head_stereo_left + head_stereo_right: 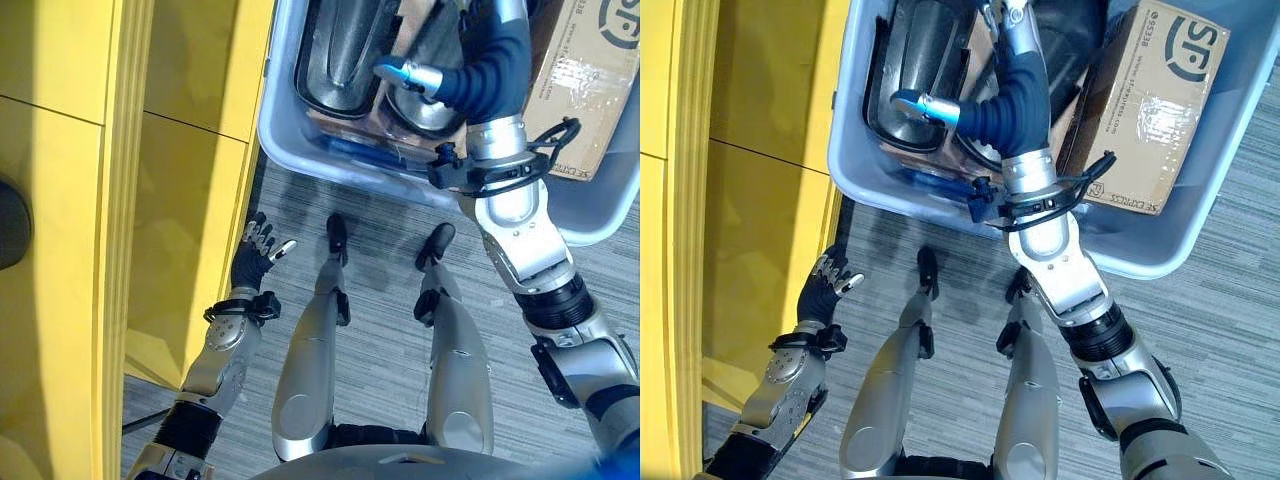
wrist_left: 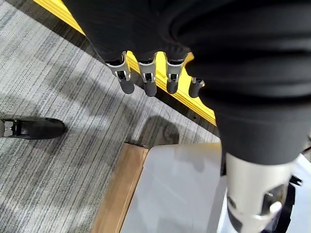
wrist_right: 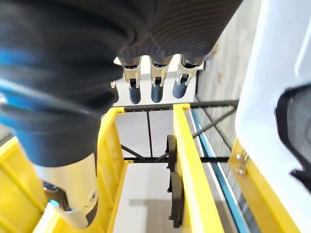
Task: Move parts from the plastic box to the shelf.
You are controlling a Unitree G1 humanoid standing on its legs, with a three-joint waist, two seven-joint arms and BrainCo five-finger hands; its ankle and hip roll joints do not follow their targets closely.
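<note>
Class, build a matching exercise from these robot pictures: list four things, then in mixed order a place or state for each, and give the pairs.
Things:
1. cardboard box
2. left robot hand
3. right robot hand
4. plastic box

Places or states:
A. held out above the plastic box
B. raised above the grey floor, holding dark parts
C. hanging beside the yellow shelf, holding nothing
D. lying inside the plastic box, taped shut

Pairs: 1-D, 2-C, 3-A, 4-B

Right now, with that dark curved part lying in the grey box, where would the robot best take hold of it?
Probably by its raised rim, coming down from above. The dark curved part lies in the plastic box, hollow side up, so its edge is the likely place for fingers to close on. The cardboard carton fills the other side, and the right hand is already above the box. The left hand hangs by the yellow shelf.
</note>
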